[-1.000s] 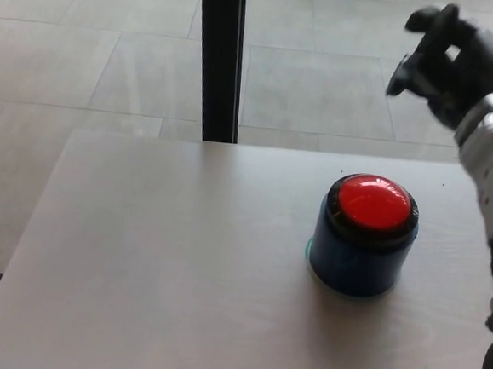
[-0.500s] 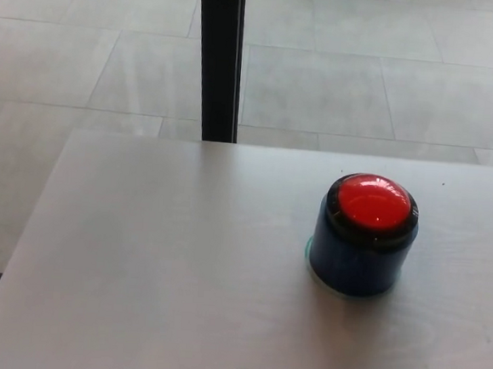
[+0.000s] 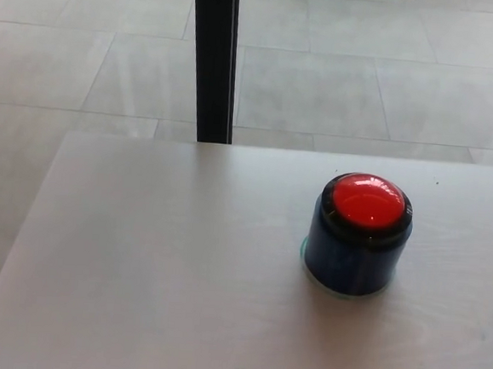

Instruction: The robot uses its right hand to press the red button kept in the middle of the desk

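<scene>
- Head view: domed red button on dark blue cylindrical base (image 3: 366,202) sits right of centre on pale wooden desk (image 3: 155,263).
- Neither hand visible; hand state unknown.
- Right hand must enter from right, above dome.

bare desk (image 3: 155,263) all round the red button (image 3: 366,201); black post (image 3: 214,58) behind far edge

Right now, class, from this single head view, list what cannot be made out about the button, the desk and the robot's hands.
- Both hands: outside the head view, so their state is unknown.
- Red button: whether it has been pressed; nothing shows it.
- Blue housing: its far side faces away from the camera.
- Desk: right and near edges cut off by the frame.
- Black post: top cut off; base hidden behind the desk.
</scene>
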